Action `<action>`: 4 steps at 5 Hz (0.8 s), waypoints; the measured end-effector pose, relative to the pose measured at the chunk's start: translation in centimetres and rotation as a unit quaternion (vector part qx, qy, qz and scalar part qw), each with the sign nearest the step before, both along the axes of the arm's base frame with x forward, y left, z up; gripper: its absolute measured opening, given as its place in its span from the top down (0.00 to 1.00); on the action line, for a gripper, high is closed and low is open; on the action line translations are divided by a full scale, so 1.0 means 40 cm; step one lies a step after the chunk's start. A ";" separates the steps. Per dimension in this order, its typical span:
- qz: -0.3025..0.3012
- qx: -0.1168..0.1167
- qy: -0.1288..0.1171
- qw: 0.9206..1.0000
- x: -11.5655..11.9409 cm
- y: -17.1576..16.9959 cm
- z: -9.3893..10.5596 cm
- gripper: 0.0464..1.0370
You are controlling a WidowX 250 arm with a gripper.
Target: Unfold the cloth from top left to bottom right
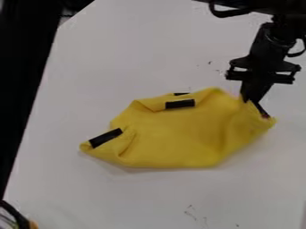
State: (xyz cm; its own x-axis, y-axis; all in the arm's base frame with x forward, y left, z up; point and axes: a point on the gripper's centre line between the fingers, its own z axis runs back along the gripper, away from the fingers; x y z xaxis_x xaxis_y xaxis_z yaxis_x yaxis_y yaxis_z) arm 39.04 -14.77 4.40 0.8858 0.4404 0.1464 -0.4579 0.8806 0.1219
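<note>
Work surface: pale, whitish table [125, 53]; its left edge slants from the upper left down to the lower left, with a black area [21, 67] beyond it; small dark marks lie on the surface, some [209, 62] above the cloth, others [190, 212] below it; a dark curved object [15, 215] sits at the lower left corner, identity unclear.

Room around the cloth: white surface extends between it and the left table edge, and also above and below it; the right side of the cloth is nearer the view's border.

Cloth [179, 138]: yellow, bunched and creased, centre to right of the table; black strips [180, 104] on its upper part and left end.

Gripper [255, 106]: at the cloth's upper right edge, arm [269, 40] coming from the upper right; jaw opening and any hold on the cloth cannot be told.
</note>
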 end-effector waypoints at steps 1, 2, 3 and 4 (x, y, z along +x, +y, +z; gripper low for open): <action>-0.008 -0.004 -0.004 1.000 -0.002 -0.020 0.007 0.97; -0.045 -0.021 0.020 0.999 0.005 -0.041 -0.018 0.82; -0.050 -0.034 0.008 0.998 0.020 -0.034 -0.027 0.56; -0.043 -0.039 -0.003 0.998 0.023 -0.034 -0.008 0.26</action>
